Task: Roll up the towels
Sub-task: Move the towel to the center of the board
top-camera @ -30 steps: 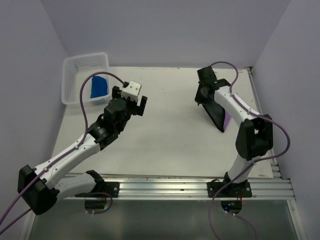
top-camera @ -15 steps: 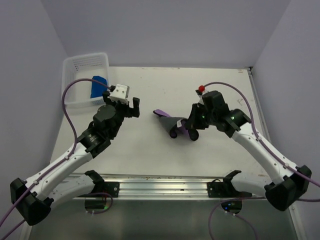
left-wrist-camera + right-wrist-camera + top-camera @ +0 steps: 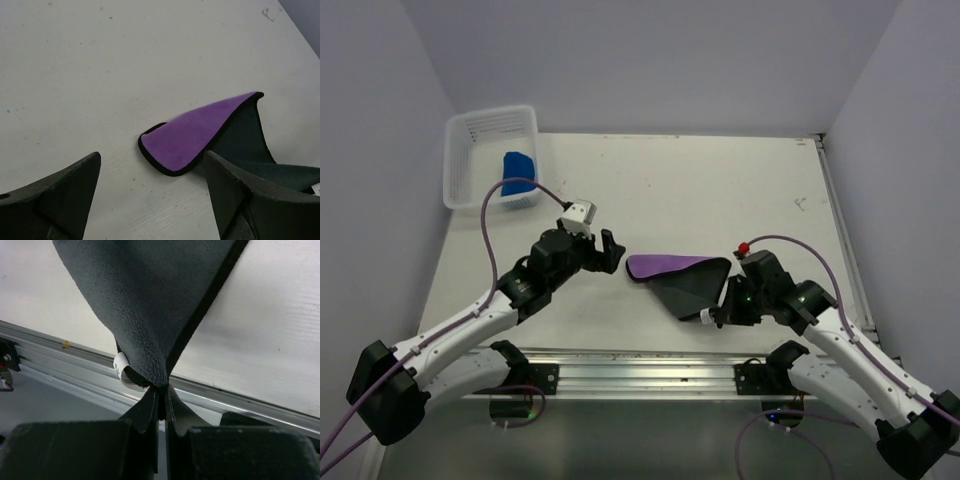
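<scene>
A purple and dark grey towel (image 3: 682, 278) lies partly spread on the white table, its purple corner (image 3: 195, 134) pointing left. My right gripper (image 3: 712, 316) is shut on the towel's near corner (image 3: 150, 315), by its white label (image 3: 121, 371), above the table's front rail. My left gripper (image 3: 611, 252) is open and empty, just left of the purple corner, with the fingers (image 3: 60, 192) apart on either side of it in the left wrist view. A rolled blue towel (image 3: 518, 166) lies in the white basket (image 3: 460, 170).
The basket stands at the table's back left corner. A metal rail (image 3: 720, 370) runs along the near edge; it also shows in the right wrist view (image 3: 250, 400). Walls close in at the left, back and right.
My right gripper has pulled the towel toward the near edge, and it has spread out from a bunch. My left gripper has come down and right, close to the towel's purple corner.
</scene>
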Controlling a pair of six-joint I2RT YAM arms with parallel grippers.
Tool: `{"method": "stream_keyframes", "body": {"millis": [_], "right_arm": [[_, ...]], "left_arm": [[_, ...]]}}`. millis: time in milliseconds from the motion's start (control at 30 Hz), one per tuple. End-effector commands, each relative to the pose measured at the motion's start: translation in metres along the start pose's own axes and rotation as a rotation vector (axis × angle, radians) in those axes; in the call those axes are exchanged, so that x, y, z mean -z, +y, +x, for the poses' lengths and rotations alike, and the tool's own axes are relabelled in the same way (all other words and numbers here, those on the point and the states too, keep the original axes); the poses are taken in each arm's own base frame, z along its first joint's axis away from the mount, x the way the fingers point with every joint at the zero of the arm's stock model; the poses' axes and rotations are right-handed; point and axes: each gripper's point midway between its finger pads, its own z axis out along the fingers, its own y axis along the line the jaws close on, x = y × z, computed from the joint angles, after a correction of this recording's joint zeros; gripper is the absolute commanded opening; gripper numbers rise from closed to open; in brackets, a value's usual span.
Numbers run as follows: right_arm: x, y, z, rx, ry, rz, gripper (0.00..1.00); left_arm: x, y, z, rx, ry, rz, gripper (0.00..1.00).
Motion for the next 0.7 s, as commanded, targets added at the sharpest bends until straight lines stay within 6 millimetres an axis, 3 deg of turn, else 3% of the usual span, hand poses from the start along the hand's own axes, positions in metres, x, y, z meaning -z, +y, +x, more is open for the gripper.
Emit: {"method": "stream_keyframes", "body": {"millis": [0, 33, 133, 367, 467, 567, 667], "right_arm": [[0.003, -0.009, 0.012, -0.043, 0.023, 0.032, 0.08], [0.003, -0.009, 0.013, -0.046, 0.026, 0.031, 0.27], [0.006, -0.007, 0.014, -0.055, 0.023, 0.017, 0.5], [0.017, 0.0, 0.003, -0.067, -0.024, 0.005, 0.55], [0.026, 0.0, -0.013, -0.07, -0.093, 0.034, 0.57], [0.03, -0.025, -0.032, -0.07, -0.174, 0.201, 0.58], [0.026, -0.019, -0.051, -0.064, -0.202, 0.224, 0.57]], "left_arm": [[-0.009, -0.024, 0.01, 0.067, 0.016, 0.125, 0.86], [-0.011, -0.027, 0.02, 0.064, 0.04, 0.149, 0.86], [-0.019, -0.031, 0.042, 0.024, 0.11, 0.194, 0.82], [-0.024, -0.044, 0.061, -0.106, 0.145, 0.237, 0.81], [-0.029, -0.047, 0.069, -0.192, 0.176, 0.19, 0.8], [-0.034, -0.052, 0.081, -0.3, 0.211, 0.161, 0.78], [-0.037, -0.046, 0.097, -0.389, 0.271, 0.096, 0.77]]}}
